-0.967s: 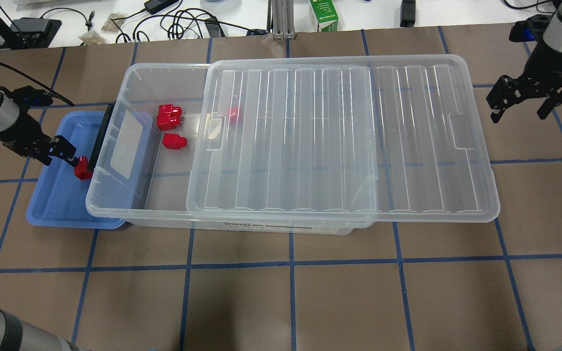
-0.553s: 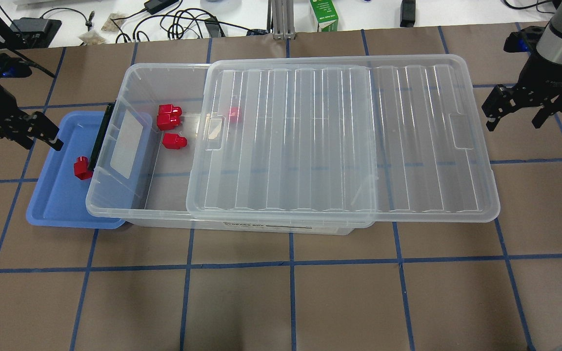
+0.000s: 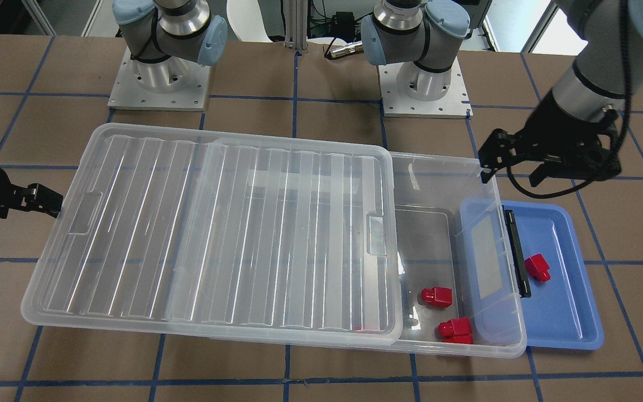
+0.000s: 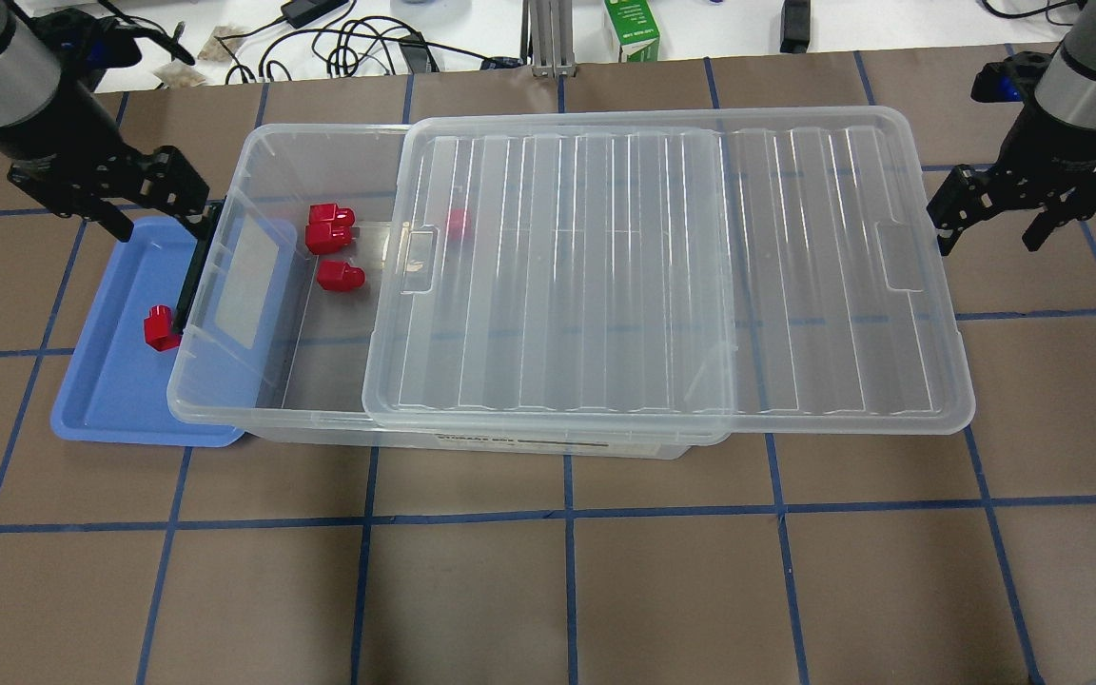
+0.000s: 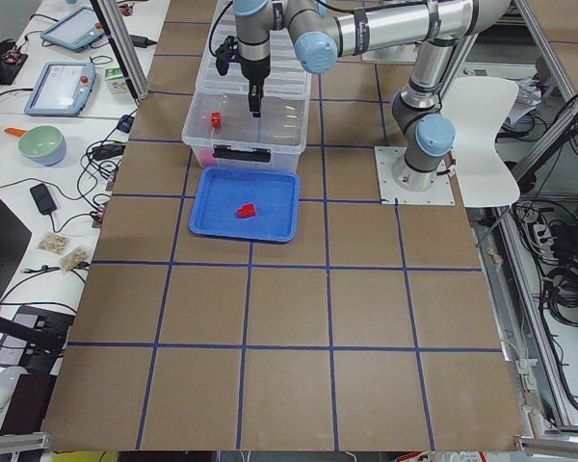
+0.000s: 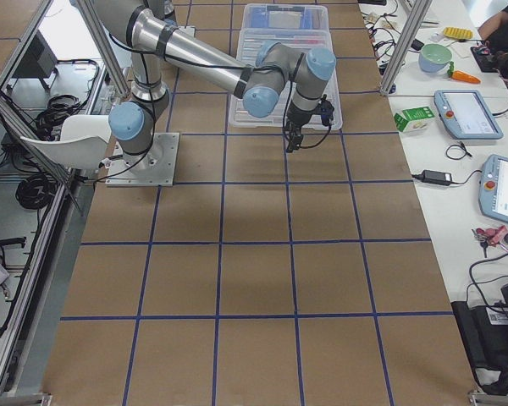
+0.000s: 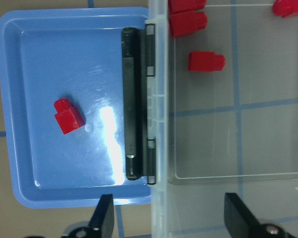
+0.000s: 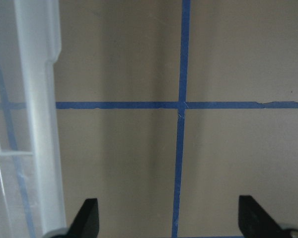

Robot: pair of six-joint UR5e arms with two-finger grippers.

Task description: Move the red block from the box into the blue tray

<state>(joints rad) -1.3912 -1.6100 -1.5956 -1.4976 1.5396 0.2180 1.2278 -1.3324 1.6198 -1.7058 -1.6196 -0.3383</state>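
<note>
- A brown table with blue tape lines holds everything, and black wires lie along its far edge.
- A big see-through plastic box sits in the middle of the table.
- Its bumpy clear lid is slid to one side, so the end of the box with the black latch is open on top.
- A flat blue plastic tray lies right against the latch end of the box, and part of it is tucked under the box's rim.
- One small red plastic block lies on its side in the tray, close to the latch.
- Three more red blocks lie inside the box at its open end.
- Another red one shows through the lid.
- The left gripper hangs above the latch end of the box, with its fingers spread wide and nothing between them.
- The right gripper hangs over bare table just past the other end of the box, beside the lid's edge, with its fingers also spread wide and empty.
</note>
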